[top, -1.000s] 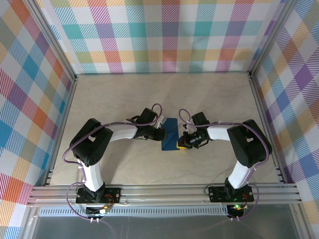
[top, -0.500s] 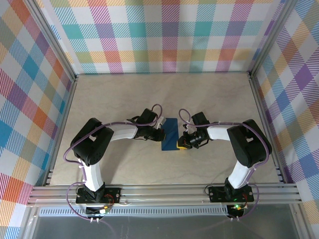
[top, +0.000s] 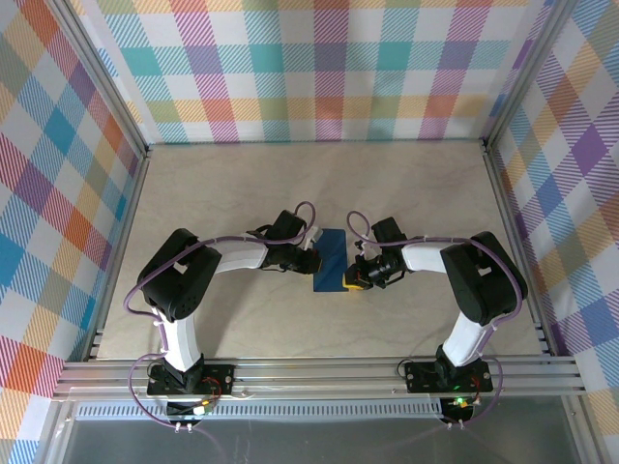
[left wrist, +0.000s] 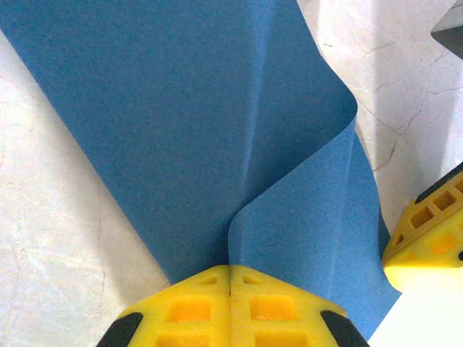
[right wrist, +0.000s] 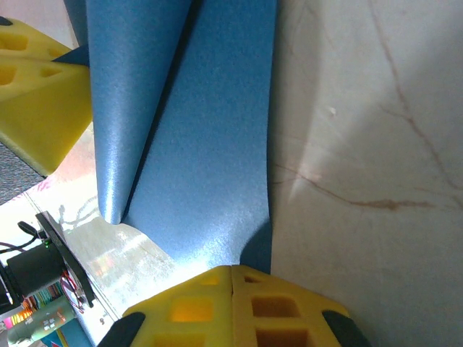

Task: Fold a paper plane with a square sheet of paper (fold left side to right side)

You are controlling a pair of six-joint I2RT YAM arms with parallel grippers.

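The square sheet of paper [top: 331, 261] is dark blue and lies mid-table between both arms. My left gripper [top: 311, 259] is shut on the sheet's left edge. In the left wrist view that edge runs into the seam of the gripper [left wrist: 230, 269], and a lifted flap [left wrist: 304, 210] curls over to the right above the flat part [left wrist: 145, 130]. My right gripper [top: 356, 280] is shut, its closed tips [right wrist: 231, 271] resting on the near right corner of the flat sheet [right wrist: 210, 166]. The raised flap [right wrist: 126, 108] stands at the left of the right wrist view.
The marble-patterned tabletop [top: 406, 193] spreads around the sheet, ringed by checked walls [top: 319, 68] and an aluminium frame [top: 319, 372]. The right gripper's yellow finger [left wrist: 427, 242] shows beside the sheet, and the left gripper's yellow finger [right wrist: 36, 94] sits close to the flap.
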